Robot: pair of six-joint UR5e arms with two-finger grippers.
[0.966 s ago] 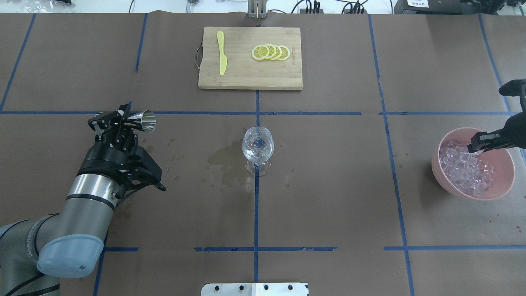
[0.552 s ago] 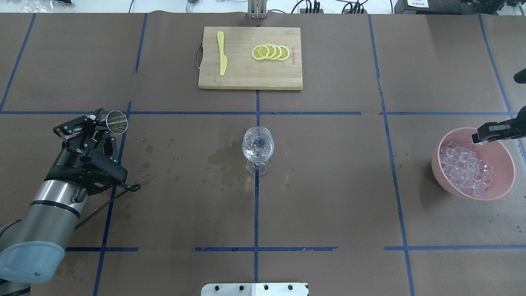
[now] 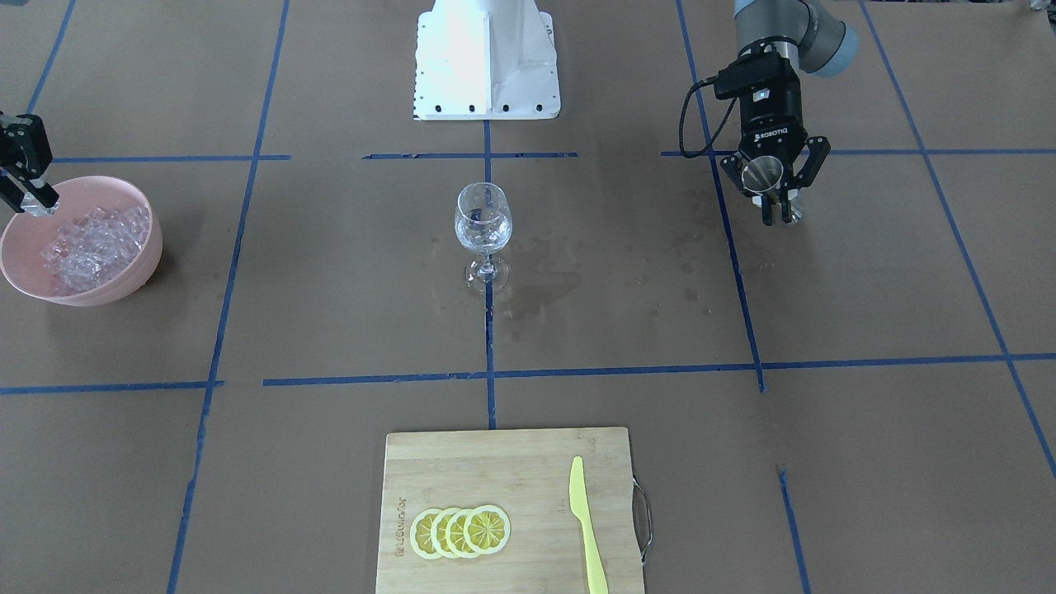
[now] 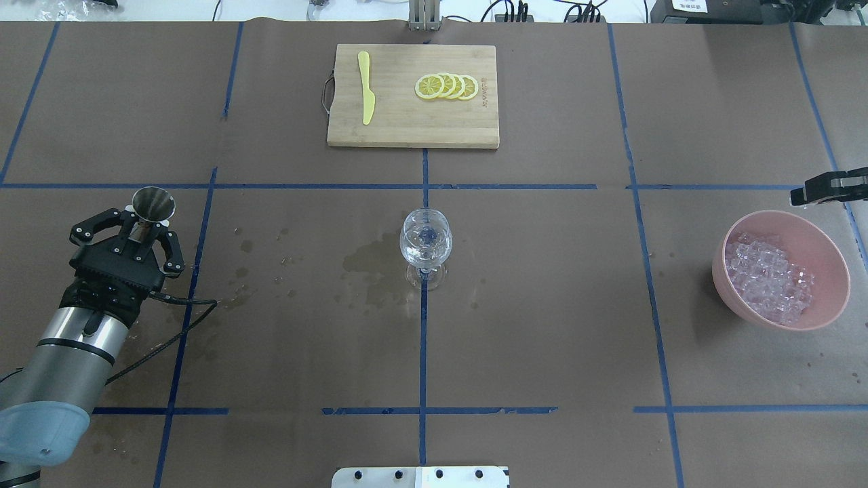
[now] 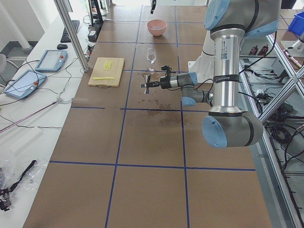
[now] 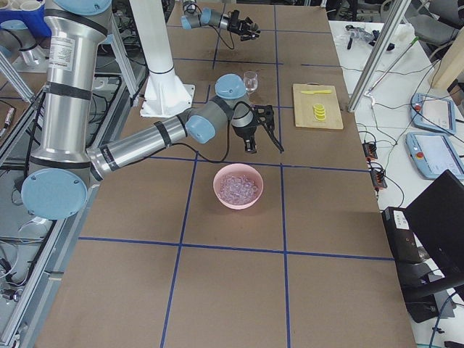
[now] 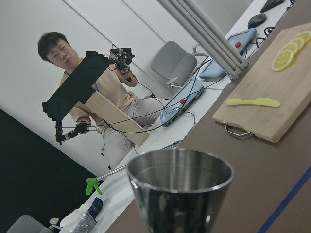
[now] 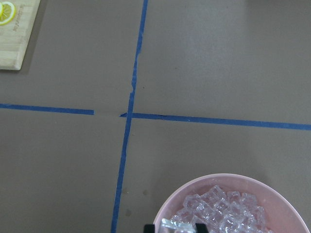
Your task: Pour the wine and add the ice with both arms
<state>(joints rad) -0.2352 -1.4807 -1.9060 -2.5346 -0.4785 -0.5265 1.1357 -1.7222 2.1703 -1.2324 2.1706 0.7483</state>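
Pinching the waist of a steel jigger (image 4: 153, 202), my left gripper (image 4: 144, 228) lies level, its fingers aimed at the table's far side. The jigger's long axis stands near upright, mouth up. I cannot make out any wine, either in it or in the wine glass (image 4: 426, 238). My right gripper (image 4: 797, 197) is closed on one ice cube (image 8: 171, 224) and hangs above the pink bowl (image 4: 833, 252), where the rest of the ice (image 4: 767, 279) is heaped. The glass stands upright on the centre tape line, well apart from both grippers. Wet stains (image 4: 369, 268) mark the brown paper between jigger and glass. The bowl sits near the table's right end. A cutting board (image 4: 407, 125) with lemon slices (image 4: 447, 87) and a yellow knife (image 4: 366, 88) lies near the far edge.
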